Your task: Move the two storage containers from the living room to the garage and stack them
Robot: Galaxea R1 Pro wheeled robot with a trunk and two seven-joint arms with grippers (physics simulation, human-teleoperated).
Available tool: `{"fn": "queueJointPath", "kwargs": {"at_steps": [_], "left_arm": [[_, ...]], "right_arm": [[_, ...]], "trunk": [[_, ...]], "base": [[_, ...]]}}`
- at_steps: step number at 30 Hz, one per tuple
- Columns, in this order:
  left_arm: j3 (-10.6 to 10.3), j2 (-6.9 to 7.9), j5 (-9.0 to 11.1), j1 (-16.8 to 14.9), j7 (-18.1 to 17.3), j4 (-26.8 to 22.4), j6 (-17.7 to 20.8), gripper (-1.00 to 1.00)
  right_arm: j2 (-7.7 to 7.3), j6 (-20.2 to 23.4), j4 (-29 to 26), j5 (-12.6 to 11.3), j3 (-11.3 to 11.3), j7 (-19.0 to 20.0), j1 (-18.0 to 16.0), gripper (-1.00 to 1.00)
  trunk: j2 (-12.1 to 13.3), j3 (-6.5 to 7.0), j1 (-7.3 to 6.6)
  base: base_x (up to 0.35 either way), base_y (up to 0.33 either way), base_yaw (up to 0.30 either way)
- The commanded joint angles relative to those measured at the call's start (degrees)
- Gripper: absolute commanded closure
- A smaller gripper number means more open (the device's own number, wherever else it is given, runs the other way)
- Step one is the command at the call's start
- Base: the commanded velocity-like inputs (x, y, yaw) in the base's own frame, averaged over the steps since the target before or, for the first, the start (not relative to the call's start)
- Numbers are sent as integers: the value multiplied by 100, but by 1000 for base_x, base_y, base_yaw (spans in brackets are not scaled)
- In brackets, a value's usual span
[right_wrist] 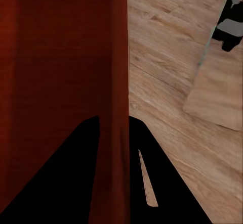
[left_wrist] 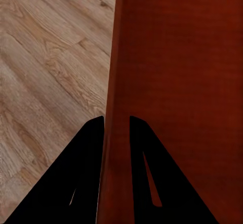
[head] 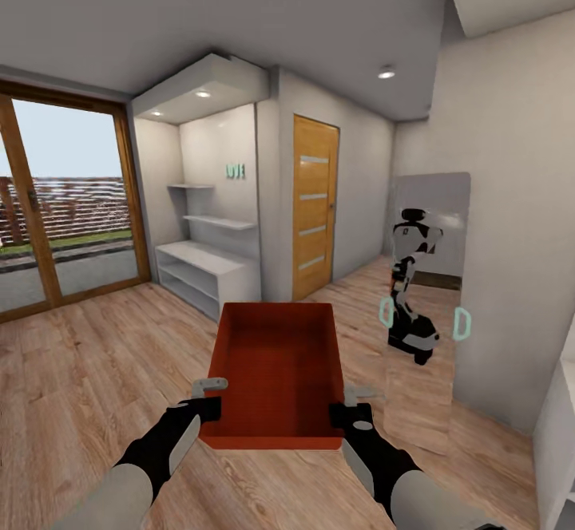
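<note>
Above light wood plank floor (head: 72, 370), before wooden door with frosted strips (head: 314, 204): red-orange lidless rectangular plastic bin (head: 275, 370), carried. Left gripper (head: 209, 397) and right gripper (head: 350, 402), jaws each clamped astride one side wall. Probably light, stiff, smooth-walled; best held at opposite rims.

Head view is bright and evenly lit: daylight through the wood-framed glass sliding door (head: 64, 203), plus round recessed ceiling spotlights (head: 386, 73), one over the corridor and more in the white shelf alcove (head: 209, 219). Shadows soft, barely any on the light wood plank floor (head: 96, 370). Wide-angle stretch toward the edges; scenery outside the glass looks banded. Tall wall mirror (head: 427, 306) reflects cleanly, no glare. Wrist views softer and grainier; the red-orange plastic bin wall (left_wrist: 172, 82) renders dark, black fingers (left_wrist: 86, 173) pure silhouette.
</note>
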Motion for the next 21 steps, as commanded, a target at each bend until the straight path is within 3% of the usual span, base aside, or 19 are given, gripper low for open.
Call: {"fn": "queueJointPath", "kwargs": {"at_steps": [1, 8, 21], "left_arm": [[25, 62, -33, -1, 238, -4, 40, 100], [25, 66, -33, -1, 238, -8, 40, 100], [25, 66, -35, -1, 238, -17, 39, 100]], "right_arm": [[-8, -33, -29, 77, -128, -530, -8, 100], [-5, -33, -29, 77, -128, -530, -8, 100], [8, -41, -44, 77, -128, -530, -8, 100]], "trunk": [[-5, -14, 4], [-5, -69, 4], [-5, -117, 4]], "base": [[322, 0, 158], [322, 0, 115], [322, 0, 6]]}}
